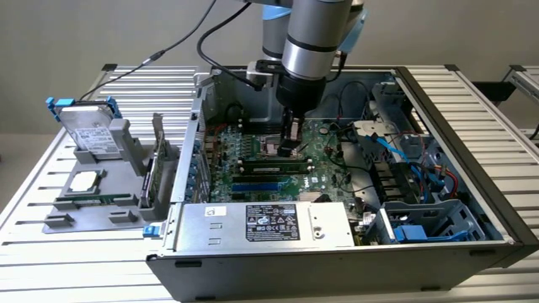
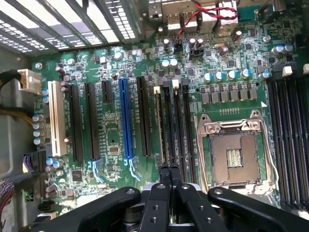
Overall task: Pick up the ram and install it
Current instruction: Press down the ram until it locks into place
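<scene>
I am looking at a slatted metal table (image 1: 50, 265) that carries an open computer case (image 1: 354, 252) lying on its side, with a grey parts holder (image 1: 101, 189) beside it toward the exterior view's left. My arm (image 1: 316, 38) comes down from above into the case. Along the case's near edge sits the silver power supply (image 1: 261, 224) with its black label, and toward the exterior view's right I see a bay with blue and red cables (image 1: 425, 173). The green motherboard (image 1: 261, 158) covers the case floor; in the wrist view I make out its one blue slot (image 2: 124, 118) among black ones, a white slot (image 2: 55, 121), and the empty metal-framed processor socket (image 2: 235, 157). On the holder outside the case a silver hard drive (image 1: 88, 129) with a blue bracket stands upright, and a dark card (image 1: 156, 167) stands on edge near the case wall. The gripper (image 1: 291, 148) hangs just over the board beside the processor socket, its two black fingers (image 2: 169, 176) pressed together with nothing between them. The ram (image 1: 274, 167) lies seated in a memory slot on the board, a long green stick just below the gripper in the exterior view, and I see no contact between them.
</scene>
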`<state>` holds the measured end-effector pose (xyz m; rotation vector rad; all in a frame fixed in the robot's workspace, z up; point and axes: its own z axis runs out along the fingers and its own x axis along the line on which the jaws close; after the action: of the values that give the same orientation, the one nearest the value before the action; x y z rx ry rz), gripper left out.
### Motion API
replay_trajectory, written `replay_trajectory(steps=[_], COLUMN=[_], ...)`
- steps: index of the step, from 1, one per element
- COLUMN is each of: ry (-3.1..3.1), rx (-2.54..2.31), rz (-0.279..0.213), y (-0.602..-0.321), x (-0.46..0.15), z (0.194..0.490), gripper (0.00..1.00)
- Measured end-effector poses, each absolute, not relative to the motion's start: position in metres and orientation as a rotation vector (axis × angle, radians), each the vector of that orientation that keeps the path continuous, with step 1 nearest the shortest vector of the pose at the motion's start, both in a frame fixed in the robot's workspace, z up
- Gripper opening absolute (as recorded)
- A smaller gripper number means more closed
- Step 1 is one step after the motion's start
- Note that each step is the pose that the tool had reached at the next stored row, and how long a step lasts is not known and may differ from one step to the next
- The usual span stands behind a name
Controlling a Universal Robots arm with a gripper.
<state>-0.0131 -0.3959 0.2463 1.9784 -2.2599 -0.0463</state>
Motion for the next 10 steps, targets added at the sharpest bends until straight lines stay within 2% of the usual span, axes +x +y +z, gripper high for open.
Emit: replay_trajectory(steps=[10], ry=[-2.383], rx=[1.841], rz=[-0.051], y=[-0.3959], x=[-0.0131], z=[0.2441], gripper=[0.10])
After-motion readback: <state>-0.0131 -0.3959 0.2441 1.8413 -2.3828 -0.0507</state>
